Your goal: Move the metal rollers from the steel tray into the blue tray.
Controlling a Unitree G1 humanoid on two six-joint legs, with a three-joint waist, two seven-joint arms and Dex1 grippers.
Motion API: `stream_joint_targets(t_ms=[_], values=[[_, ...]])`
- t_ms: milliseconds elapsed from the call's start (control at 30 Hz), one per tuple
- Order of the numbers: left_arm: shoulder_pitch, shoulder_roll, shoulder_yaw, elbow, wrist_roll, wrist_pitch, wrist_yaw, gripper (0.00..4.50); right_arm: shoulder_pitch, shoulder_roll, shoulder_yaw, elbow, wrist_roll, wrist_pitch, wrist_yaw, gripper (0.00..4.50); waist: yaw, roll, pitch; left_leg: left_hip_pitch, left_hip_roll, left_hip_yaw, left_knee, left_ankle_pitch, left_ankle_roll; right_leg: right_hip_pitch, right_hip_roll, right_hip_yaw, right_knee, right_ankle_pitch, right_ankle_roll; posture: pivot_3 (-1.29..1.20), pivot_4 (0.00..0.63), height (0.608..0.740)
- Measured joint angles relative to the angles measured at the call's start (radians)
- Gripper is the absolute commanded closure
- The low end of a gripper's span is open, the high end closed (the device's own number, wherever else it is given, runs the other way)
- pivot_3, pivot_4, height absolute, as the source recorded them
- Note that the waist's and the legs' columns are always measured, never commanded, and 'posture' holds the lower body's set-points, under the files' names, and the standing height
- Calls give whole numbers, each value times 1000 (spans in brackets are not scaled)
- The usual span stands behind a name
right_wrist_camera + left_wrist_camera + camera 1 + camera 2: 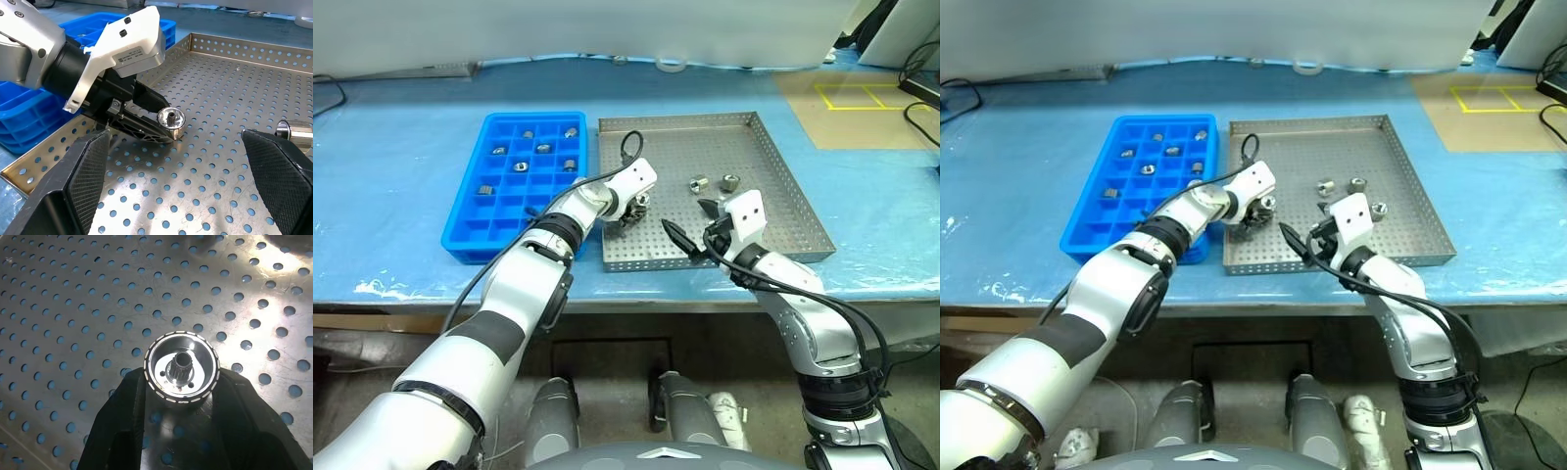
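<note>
Nearest the camera, the right tool (pixel 687 227) hangs over the front edge of the steel tray (pixel 783 186), its forearm rising from the lower right and the tool pointing roughly level toward the left arm. Its two black fingers (pixel 88 176) stand spread wide, with nothing between them.

Just beyond, the left arm reaches forward from the lower left across the worktop (pixel 391 147), wrist angled down and to the right, so that the left tool (pixel 628 211) sits low in the near left part of the steel tray. Its fingers are pressed in on a roller (pixel 181 367), pinching the ring's rim from both sides with the centre hole facing up; the roller is at or just above the perforated floor, and I cannot tell whether it touches.

Farther back in the steel tray lie loose rollers (pixel 699 183), near each other, right of centre.

Left of the steel tray, just beside it, stands the blue tray (pixel 470 211). Several rollers (pixel 544 149) lie one to a compartment in its farther rows; the near rows hold none.
</note>
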Motion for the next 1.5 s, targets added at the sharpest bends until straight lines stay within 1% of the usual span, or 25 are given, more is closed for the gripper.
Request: stream_joint_targets(t_ms=[133,233,333,467,567,600,667,733,800,933,1033,1067,1167,1233,1333,1500], values=[[1,22,52,-6,-57,-32,-93,2824,-8,0,1,0,5,1,11,0,1,0,0,-2,0,0,0,1,2,-2,0,0,0,0,0,-359,150,740],[-4,50,94,-28,-106,-35,-159,2824,-28,-1,-7,0,42,9,39,0,2,0,0,-2,0,0,0,1,2,-3,0,0,0,0,0,-311,150,740],[-11,83,106,-82,-144,-47,-247,2824,-65,-37,-12,0,74,26,80,0,5,0,0,-3,0,0,0,1,2,-3,0,0,0,0,0,-259,150,740],[22,156,122,-252,-203,-24,-331,2824,-162,-91,-12,2,129,60,172,0,6,0,0,-3,2,0,0,1,1,-5,0,0,3,0,-1,-151,150,740],[131,214,151,-500,-263,81,-341,2824,-266,-100,8,63,132,41,229,0,10,0,0,0,3,1,-1,2,0,-5,0,0,5,0,-1,-81,150,740],[181,233,156,-586,-277,132,-333,2824,-291,-97,23,105,118,19,241,0,13,0,0,0,3,1,-2,2,0,-5,0,0,5,0,-2,-31,150,740],[257,254,158,-687,-287,211,-305,2824,-310,-90,47,179,89,-15,252,0,33,0,0,0,3,1,-1,3,-1,-5,0,0,7,0,-2,40,150,740],[372,272,186,-821,-297,288,-232,2824,-348,-44,84,267,62,-45,256,0,42,0,0,-2,3,0,0,3,-2,-8,0,0,9,-1,-2,103,150,740],[466,278,224,-953,-315,362,-145,2824,-394,7,124,323,55,-74,285,0,59,0,0,-8,3,-1,1,4,-3,-13,0,-1,14,-1,-4,165,150,740],[558,311,280,-1168,-355,460,-45,2824,-464,49,179,418,34,-138,347,0,111,0,1,-8,4,-3,2,5,-5,-14,0,-3,18,-3,-7,248,150,740],[625,341,315,-1290,-376,494,0,2824,-496,67,190,481,28,-169,382,0,136,0,1,-8,4,-3,3,4,-8,-13,0,-3,18,-3,-7,288,150,740],[672,358,316,-1337,-387,500,4,2824,-509,81,191,500,26,-176,392,0,140,0,1,-7,4,-3,3,3,-8,-12,0,-3,18,-3,-7,301,150,740],[791,379,317,-1397,-396,514,25,2824,-529,107,199,529,19,-195,411,0,150,0,1,-7,5,-4,3,4,-9,-13,1,-4,18,-3,-7,320,150,740],[832,382,321,-1398,-397,518,54,2824,-529,114,202,536,15,-197,425,0,160,0,1,-8,5,-5,2,4,-10,-13,2,-4,18,-3,-7,321,150,740],[859,387,355,-1416,-412,525,98,2824,-529,117,205,545,8,-197,444,0,172,0,1,-8,6,-6,2,5,-11,-12,2,-4,19,-3,-7,322,150,740],[875,411,377,-1398,-411,515,153,2824,-529,99,205,545,-10,-197,460,0,173,0,1,-7,6,-6,2,5,-12,-12,2,-4,19,-3,-6,314,150,740]])
